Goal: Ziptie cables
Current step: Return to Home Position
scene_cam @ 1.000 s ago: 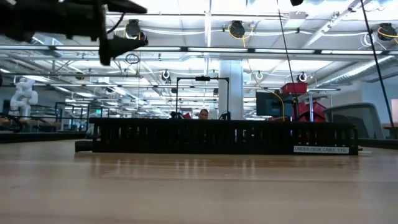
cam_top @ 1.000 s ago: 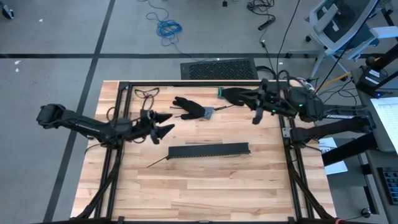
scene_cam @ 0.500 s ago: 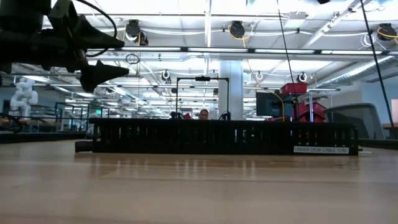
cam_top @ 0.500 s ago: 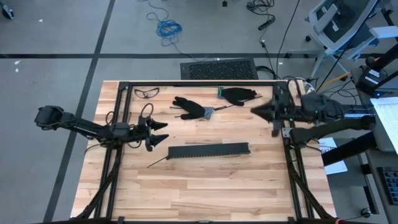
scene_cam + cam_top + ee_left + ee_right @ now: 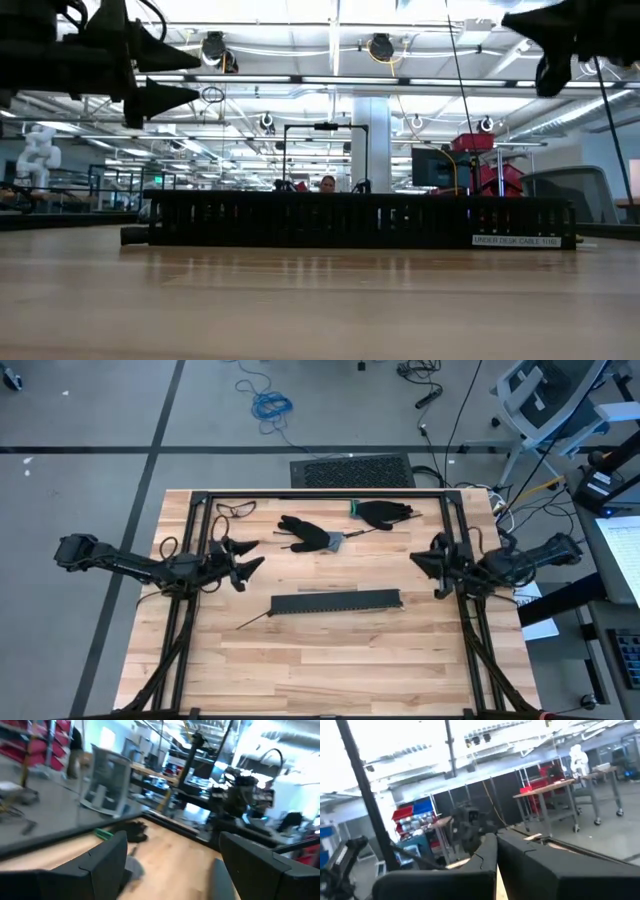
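Low view: left gripper (image 5: 197, 78) upper left, arm cut by left and top edges; right gripper (image 5: 512, 20) upper right, body cut by top and right edges; person (image 5: 327, 184) mid-frame behind black duct (image 5: 360, 220), only top of head shows, rest hidden; duct label (image 5: 520, 240) lower right, print too small to read surely; high view: duct cover (image 5: 337, 601) hides its inside; left wrist view blurred, gloves (image 5: 132, 831) a dark smear centre left; right wrist view blurred, room indistinct.

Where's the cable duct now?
High view: the cable duct lies flat at table centre, below the black glove in the picture, a thin black stick at its left end.
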Robot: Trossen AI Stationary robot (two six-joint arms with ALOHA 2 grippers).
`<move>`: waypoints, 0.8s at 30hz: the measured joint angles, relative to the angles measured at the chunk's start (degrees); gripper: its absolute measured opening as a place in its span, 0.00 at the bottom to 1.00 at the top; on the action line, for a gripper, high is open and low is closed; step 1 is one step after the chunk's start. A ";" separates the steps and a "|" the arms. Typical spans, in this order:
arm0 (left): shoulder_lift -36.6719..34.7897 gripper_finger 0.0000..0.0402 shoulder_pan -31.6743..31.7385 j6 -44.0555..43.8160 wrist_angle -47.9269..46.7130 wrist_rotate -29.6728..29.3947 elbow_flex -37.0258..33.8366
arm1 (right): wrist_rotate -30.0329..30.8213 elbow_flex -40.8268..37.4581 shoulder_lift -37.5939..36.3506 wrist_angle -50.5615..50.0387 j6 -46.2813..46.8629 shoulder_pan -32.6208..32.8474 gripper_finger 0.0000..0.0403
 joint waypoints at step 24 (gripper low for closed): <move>5.65 0.76 -0.59 -3.66 -41.46 -0.56 -0.02 | 3.84 -3.23 13.73 -22.95 -13.81 -0.32 0.00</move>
